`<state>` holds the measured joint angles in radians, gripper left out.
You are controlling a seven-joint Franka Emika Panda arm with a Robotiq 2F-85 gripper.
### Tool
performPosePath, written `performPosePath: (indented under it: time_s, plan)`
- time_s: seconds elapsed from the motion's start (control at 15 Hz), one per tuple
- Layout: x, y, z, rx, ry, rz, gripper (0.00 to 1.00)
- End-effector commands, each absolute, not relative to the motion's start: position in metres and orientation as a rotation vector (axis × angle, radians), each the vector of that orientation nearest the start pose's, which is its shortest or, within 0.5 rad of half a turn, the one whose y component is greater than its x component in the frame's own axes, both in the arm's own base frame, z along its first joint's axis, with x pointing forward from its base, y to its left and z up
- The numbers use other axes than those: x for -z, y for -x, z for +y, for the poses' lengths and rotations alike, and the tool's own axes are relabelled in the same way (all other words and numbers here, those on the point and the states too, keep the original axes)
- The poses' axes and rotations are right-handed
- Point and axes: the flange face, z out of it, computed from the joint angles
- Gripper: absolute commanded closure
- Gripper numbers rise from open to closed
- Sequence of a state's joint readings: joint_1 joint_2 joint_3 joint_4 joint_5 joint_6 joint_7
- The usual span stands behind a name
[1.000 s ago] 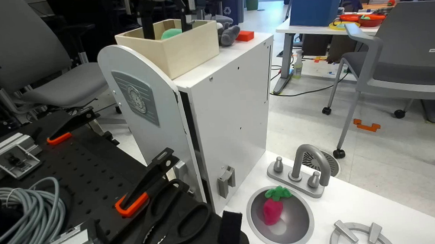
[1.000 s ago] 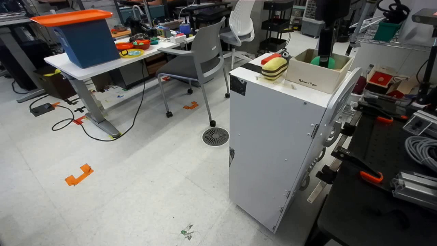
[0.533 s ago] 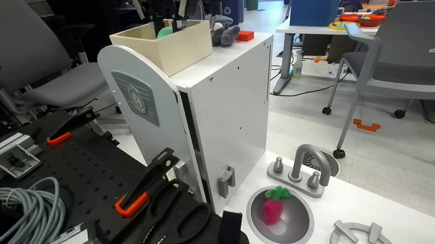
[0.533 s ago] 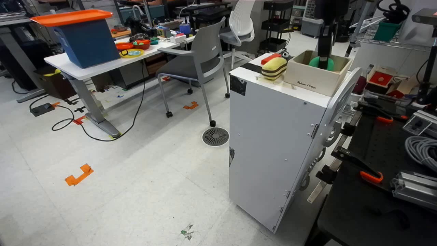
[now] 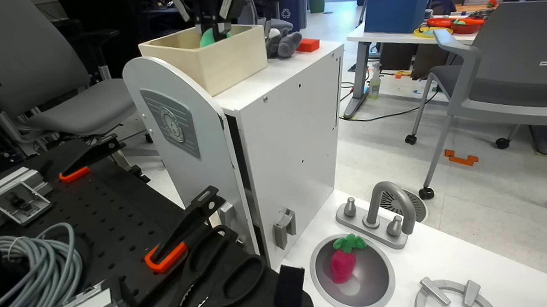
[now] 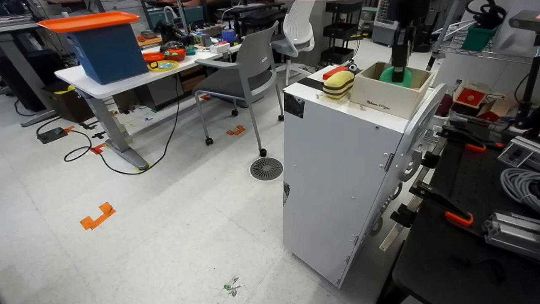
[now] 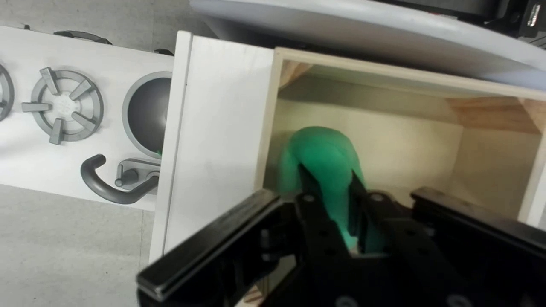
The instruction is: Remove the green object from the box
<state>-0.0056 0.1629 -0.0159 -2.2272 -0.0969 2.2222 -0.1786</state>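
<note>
The green object [image 7: 322, 147] is soft and rounded, and sits toward one end of the pale wooden box [image 7: 409, 70]. In the wrist view my gripper [image 7: 326, 170] is shut on it, with green pinched and bulging between and beyond the two black fingers. From an exterior view the gripper [image 5: 213, 32] reaches down over the box wall [image 5: 238, 59], and only part of the green object [image 5: 207, 38] shows above the rim. In an exterior view the green object [image 6: 387, 76] shows around the finger, inside the box [image 6: 379, 98]. Its underside is hidden.
The box stands on a white cabinet [image 5: 290, 115], close to its curved raised panel [image 5: 178, 116]. Beside the box lie a grey plush [image 5: 284, 43], a red block [image 5: 308, 45] and a yellow striped plush [image 6: 339, 84]. Lower down are a faucet [image 5: 384, 204] and a pink plush fruit [image 5: 342, 264].
The fingers have closed from wide apart onto the green object, which is now squeezed and sits slightly higher. The box has shifted a little along the cabinet top since a second ago.
</note>
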Motion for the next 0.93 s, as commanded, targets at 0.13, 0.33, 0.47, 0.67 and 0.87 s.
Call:
performPosePath:
  time_s: [0.13, 0.33, 0.47, 0.67, 0.87]
  plan:
    - [-0.316, -0.521, -0.004, -0.221, 3.184, -0.385, 0.96]
    - [-0.341, -0.514, 0.005, -0.145, 3.184, -0.388, 0.96]
    - [-0.356, -0.512, 0.008, -0.09, 3.2, -0.384, 0.96]
    - [-0.378, -0.514, 0.004, 0.036, 3.245, -0.333, 0.96]
    - [-0.395, -0.519, -0.005, 0.113, 3.265, -0.259, 0.96]
